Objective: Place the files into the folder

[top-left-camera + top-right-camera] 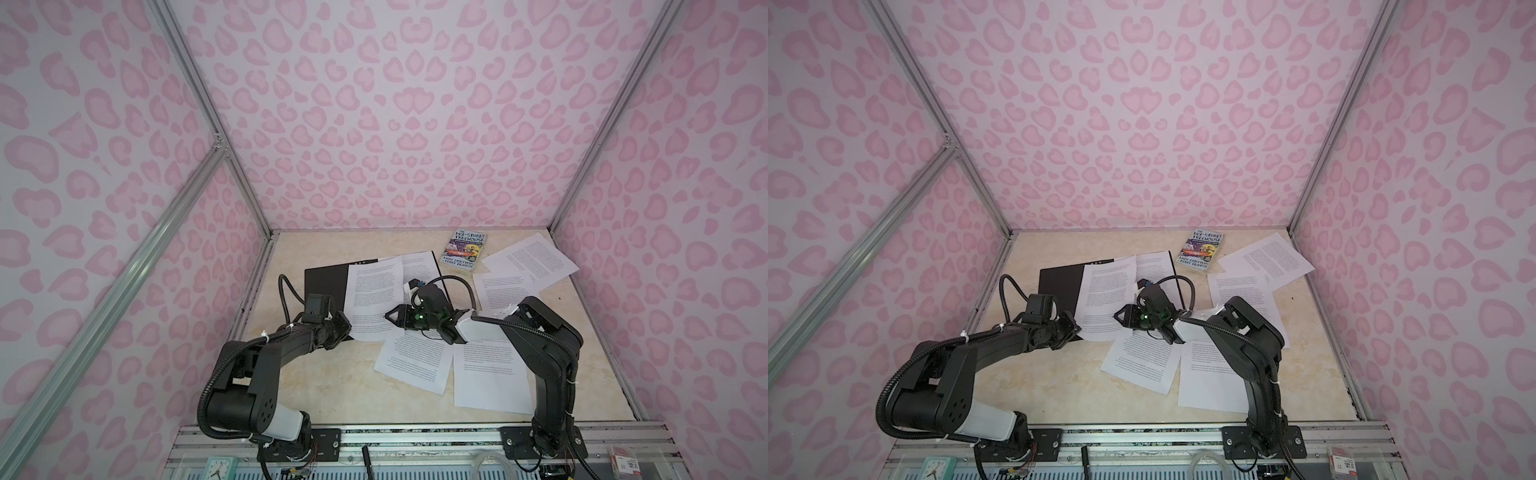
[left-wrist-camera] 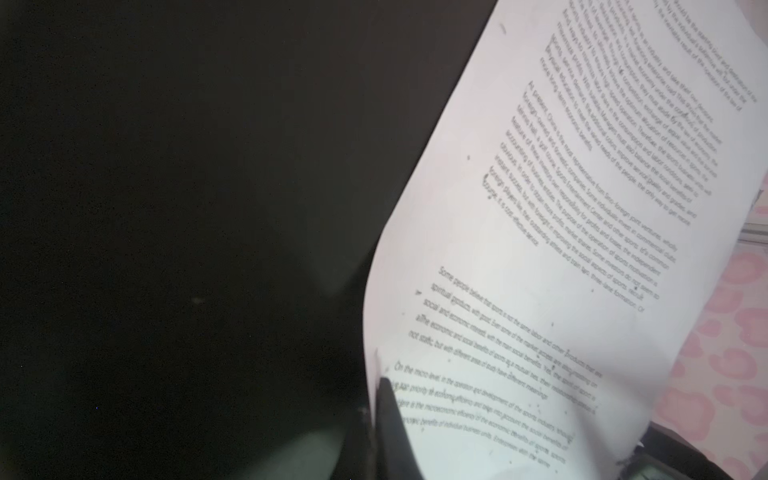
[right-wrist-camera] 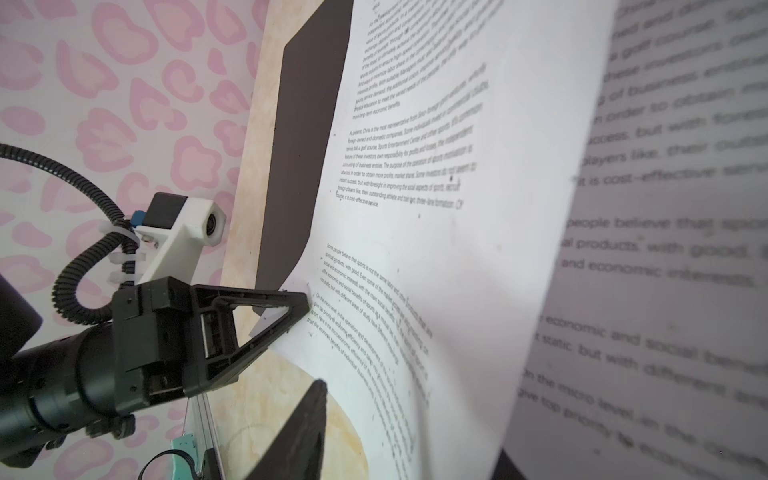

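Your left gripper [image 3: 303, 305] is closed on the edge of one printed sheet [image 1: 374, 291], a little left of the centre in both top views. The paper curls at the grip, and its far part lies over the black inside of the folder [image 1: 326, 286]. The folder lies open and flat on the bench [image 1: 332, 386], and a second sheet [image 1: 419, 266] covers its right half. Your right gripper [image 1: 390, 316] reaches across from the right, with its tip at the right edge of the held sheet. Its jaws are still open and grip no paper, and the right wrist view shows only one finger [image 3: 307, 428] and blurred text very close to the lens. The other files lie on the bench outside the folder: a lower sheet [image 1: 415, 361] and a lower right sheet [image 1: 490, 374] below the grippers, a middle right sheet [image 1: 503, 291], and an upper right sheet [image 1: 530, 259] just beside the book [image 1: 467, 251].
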`<act>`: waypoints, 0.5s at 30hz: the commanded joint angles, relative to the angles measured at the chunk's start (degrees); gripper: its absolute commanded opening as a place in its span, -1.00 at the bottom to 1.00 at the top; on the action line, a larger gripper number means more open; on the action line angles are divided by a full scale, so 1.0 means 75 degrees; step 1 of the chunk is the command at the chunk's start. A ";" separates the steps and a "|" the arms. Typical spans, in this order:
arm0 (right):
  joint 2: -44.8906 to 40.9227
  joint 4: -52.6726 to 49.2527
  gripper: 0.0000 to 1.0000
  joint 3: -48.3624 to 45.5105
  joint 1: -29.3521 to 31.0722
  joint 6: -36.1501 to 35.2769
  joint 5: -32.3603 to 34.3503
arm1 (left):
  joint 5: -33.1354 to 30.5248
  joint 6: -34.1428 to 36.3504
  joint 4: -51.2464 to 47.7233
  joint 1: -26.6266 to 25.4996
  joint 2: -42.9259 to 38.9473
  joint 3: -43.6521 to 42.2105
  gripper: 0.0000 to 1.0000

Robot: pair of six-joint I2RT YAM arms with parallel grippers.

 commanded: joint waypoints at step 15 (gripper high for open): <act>0.0098 0.0272 -0.67 -0.0074 0.0072 0.0482 0.0426 | 0.0139 -0.0019 0.0127 0.0010 -0.0004 0.0063 -0.94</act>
